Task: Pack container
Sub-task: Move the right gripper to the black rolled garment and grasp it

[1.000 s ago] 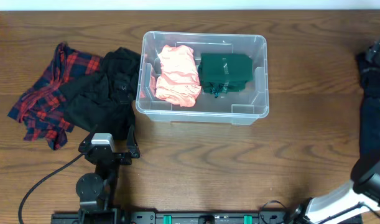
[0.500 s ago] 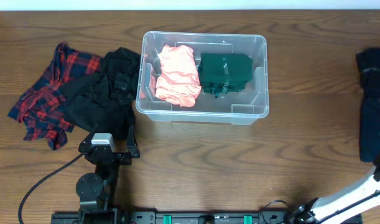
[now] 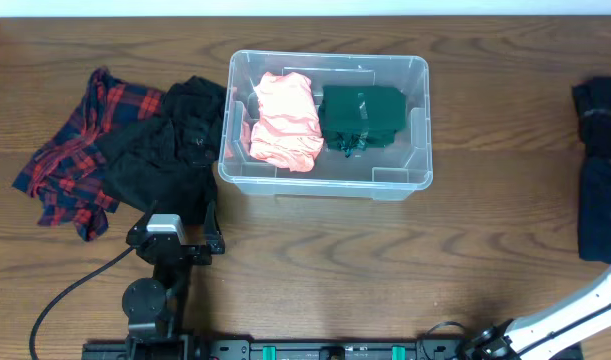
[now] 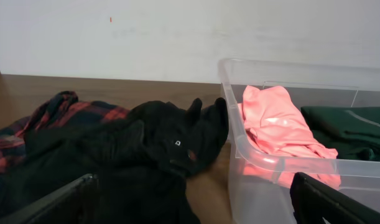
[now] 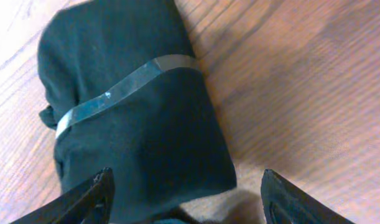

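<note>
The clear container sits at the middle of the wooden worktop, towards the far side. Inside, a pink garment lies on the left and a folded dark green one on the right, touching each other. A black garment rests against the container's left wall, partly over a red plaid shirt. Near left, the left arm stands with open jaws just beside the black garment. Dark navy clothing lies at the right edge.
</note>
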Robot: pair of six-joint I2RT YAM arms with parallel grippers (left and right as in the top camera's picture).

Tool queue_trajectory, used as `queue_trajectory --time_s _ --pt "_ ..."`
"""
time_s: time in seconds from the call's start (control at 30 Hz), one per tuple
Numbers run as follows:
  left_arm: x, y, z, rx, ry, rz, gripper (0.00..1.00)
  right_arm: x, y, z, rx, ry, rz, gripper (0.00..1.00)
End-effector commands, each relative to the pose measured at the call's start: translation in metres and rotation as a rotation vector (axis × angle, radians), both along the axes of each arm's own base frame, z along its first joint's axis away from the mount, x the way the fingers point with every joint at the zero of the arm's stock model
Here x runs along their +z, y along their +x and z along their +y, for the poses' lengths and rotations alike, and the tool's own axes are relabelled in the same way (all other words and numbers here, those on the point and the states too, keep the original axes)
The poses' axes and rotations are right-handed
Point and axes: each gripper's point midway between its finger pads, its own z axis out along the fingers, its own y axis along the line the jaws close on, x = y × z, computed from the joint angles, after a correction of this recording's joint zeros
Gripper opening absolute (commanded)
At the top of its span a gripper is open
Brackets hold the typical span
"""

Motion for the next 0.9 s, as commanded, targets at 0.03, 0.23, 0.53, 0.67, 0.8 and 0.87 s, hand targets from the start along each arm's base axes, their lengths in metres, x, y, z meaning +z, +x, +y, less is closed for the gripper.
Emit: queue_trajectory --time_s 0.03,0.23,0.53,0.67,0.8,0.87 --pt "-0.015 -0.001 -0.001 -0.01 -0.001 0.045 0.98 -0.025 0.005 0.006 0.049 0.046 -0.025 0.71" --pt "-0.015 -0.001 -0.001 -0.009 -0.001 0.045 0.98 -0.053 0.009 0.008 0.056 0.086 -0.032 0.72" --pt "-0.015 -0.001 -0.001 -0.009 -0.001 0.046 0.98 -0.066 0.022 0.018 0.089 0.109 -0.067 0.56" --pt "-0.015 -0.001 -0.001 -0.009 -0.001 0.046 0.98 -0.062 0.032 0.024 0.094 0.124 -0.091 0.18" --pt "-0.015 -0.001 -0.001 -0.01 -0.001 0.045 0.98 -0.056 0.037 0.025 0.065 0.162 -0.117 0.01" --pt "-0.015 -0.001 -0.001 -0.009 -0.001 0.046 0.98 -0.051 0.039 0.027 0.067 0.179 -0.134 0.01"
